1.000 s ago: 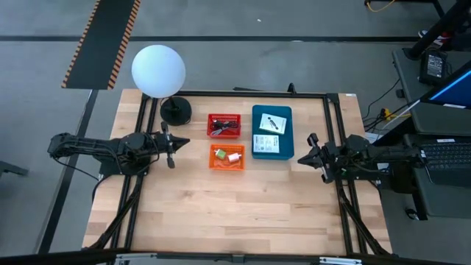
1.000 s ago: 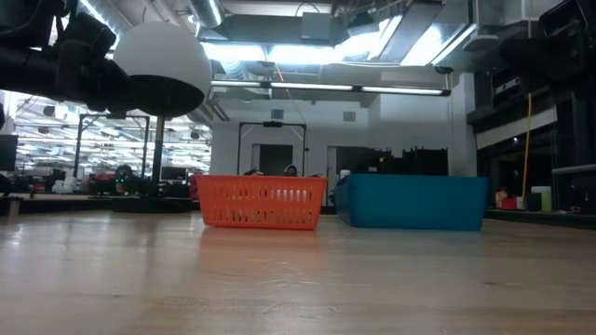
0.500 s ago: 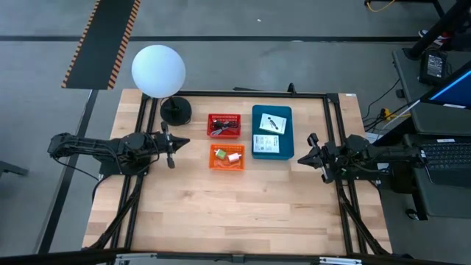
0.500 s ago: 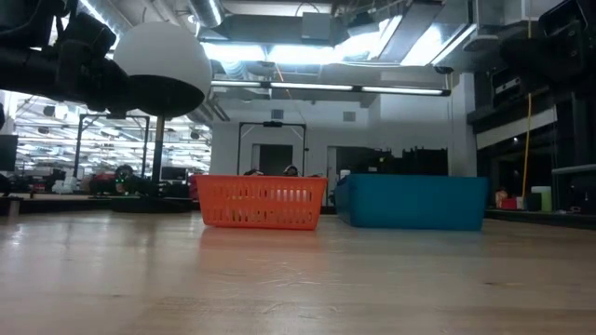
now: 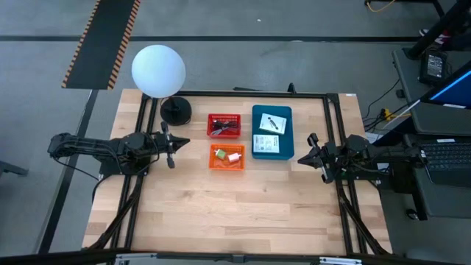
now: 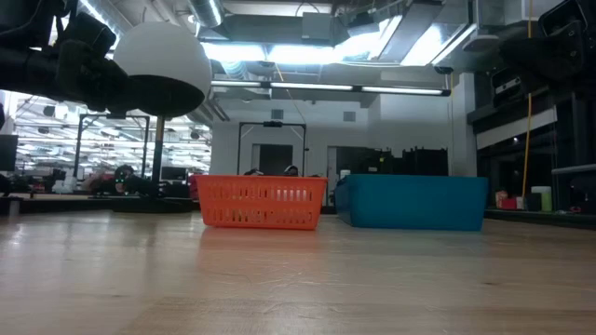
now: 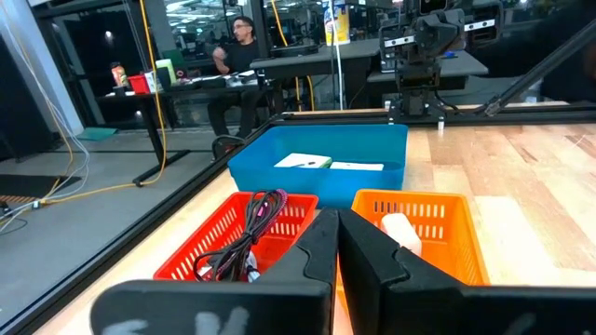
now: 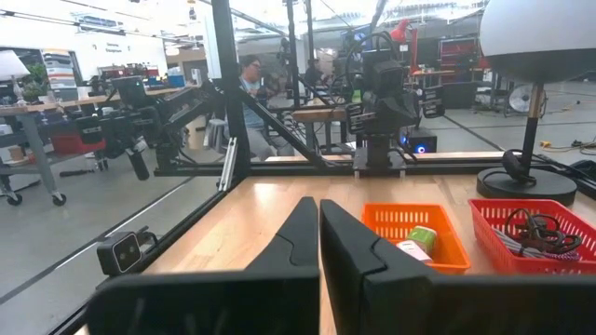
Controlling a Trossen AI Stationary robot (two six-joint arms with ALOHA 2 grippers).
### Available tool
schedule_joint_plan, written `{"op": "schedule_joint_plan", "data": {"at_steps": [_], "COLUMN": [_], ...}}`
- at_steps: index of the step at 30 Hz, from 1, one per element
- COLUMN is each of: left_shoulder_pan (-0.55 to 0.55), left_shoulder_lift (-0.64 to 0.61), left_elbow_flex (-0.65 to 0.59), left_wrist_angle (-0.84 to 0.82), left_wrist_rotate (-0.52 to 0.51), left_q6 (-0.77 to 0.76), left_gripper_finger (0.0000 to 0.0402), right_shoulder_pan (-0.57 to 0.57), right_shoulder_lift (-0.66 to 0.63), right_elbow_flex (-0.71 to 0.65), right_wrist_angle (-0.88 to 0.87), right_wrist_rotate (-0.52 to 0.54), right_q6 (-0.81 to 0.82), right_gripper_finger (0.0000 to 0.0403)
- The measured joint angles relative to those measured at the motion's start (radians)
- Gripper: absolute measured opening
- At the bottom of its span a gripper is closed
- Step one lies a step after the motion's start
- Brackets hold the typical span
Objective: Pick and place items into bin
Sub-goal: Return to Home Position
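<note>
- A pale wooden worktop (image 5: 221, 221), seen from above, with a black frame (image 5: 243, 93) along its edges.
- The left arm (image 5: 96, 147) lies low at the worktop's left edge. Its left claw (image 5: 176, 143) points toward the bins, fingers pressed together on nothing.
- The right arm (image 5: 383, 156) lies low at the right edge. Its right claw (image 5: 305, 153) faces the blue bin, likewise clenched and empty.
- A white globe lamp (image 5: 158, 70) stands on a round black base at the upper-left corner in the overhead view.
- A blue bin (image 5: 289, 136), nearest the right arm, holds two white printed packets (image 5: 271, 124) lying flat, one behind the other.
- A red bin (image 5: 224, 116), just beside the blue one, holds a tangled black cord (image 7: 231, 259) and dark-red cord (image 7: 272, 205).
- An orange bin (image 5: 227, 168), just below the red one in the overhead view, holds a small pale piece (image 5: 235, 157) and a small green piece (image 5: 219, 154).
</note>
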State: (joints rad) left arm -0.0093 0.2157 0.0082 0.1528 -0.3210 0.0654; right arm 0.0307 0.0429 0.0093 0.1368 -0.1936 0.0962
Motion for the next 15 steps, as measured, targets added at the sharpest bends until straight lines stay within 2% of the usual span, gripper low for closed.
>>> {"op": "schedule_joint_plan", "data": {"at_steps": [15], "left_shoulder_pan": [0.0], "left_shoulder_lift": [0.0], "left_elbow_flex": [0.0], "left_wrist_angle": [0.0], "left_wrist_rotate": [0.0], "left_q6": [0.0], "left_gripper_finger": [0.0004], "right_shoulder_pan": [0.0], "right_shoulder_lift": [0.0], "right_elbow_flex": [-0.001], "right_wrist_angle": [0.0], "right_wrist_rotate": [0.0], "right_q6": [0.0], "right_gripper_finger": [0.0]}}
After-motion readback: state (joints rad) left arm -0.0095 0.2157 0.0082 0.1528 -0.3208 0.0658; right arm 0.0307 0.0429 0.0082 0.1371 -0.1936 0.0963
